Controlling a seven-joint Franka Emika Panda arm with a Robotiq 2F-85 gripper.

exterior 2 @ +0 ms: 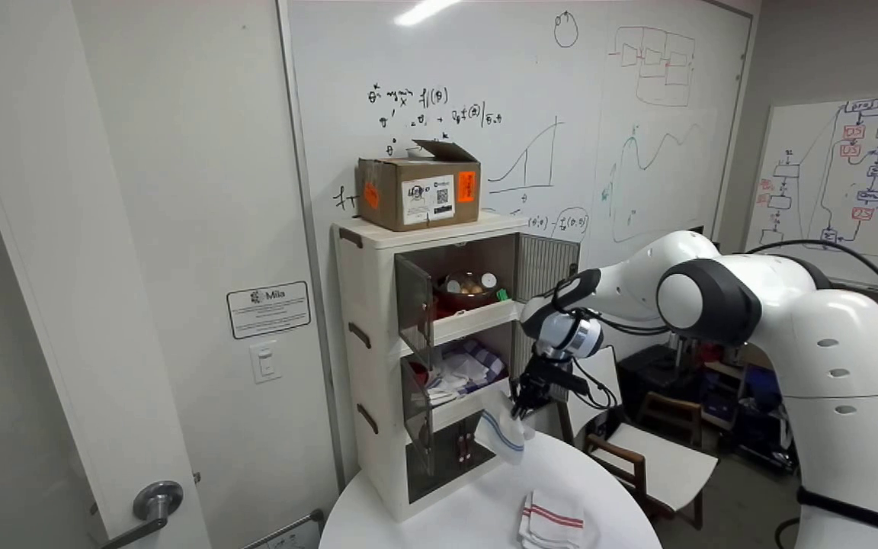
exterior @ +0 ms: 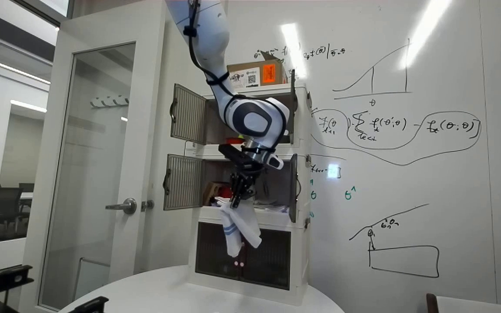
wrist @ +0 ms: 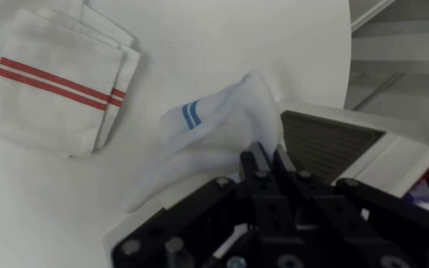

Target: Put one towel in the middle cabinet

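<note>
My gripper (exterior: 234,203) is shut on a white towel with blue stripes (exterior: 239,228). The towel hangs from the fingertips in front of the cabinet, above the table. The gripper (exterior 2: 517,412) and the towel (exterior 2: 500,435) also show in an exterior view, and the fingertips (wrist: 270,152) pinch the towel (wrist: 233,119) in the wrist view. The middle cabinet (exterior: 272,220) stands with both doors open. Its front ledge (exterior 2: 463,409) is at about the height of the fingertips. Cloths (exterior 2: 462,370) and a red item lie inside it. Folded red-striped towels (exterior 2: 552,522) lie on the table.
The middle cabinet's open doors (exterior: 184,182) (exterior: 294,189) stick out on both sides. The top cabinet (exterior 2: 477,324) is open and holds a bowl; the bottom cabinet doors (exterior: 265,256) are shut. A cardboard box (exterior 2: 424,194) sits on top. The round table (exterior 2: 363,526) is below.
</note>
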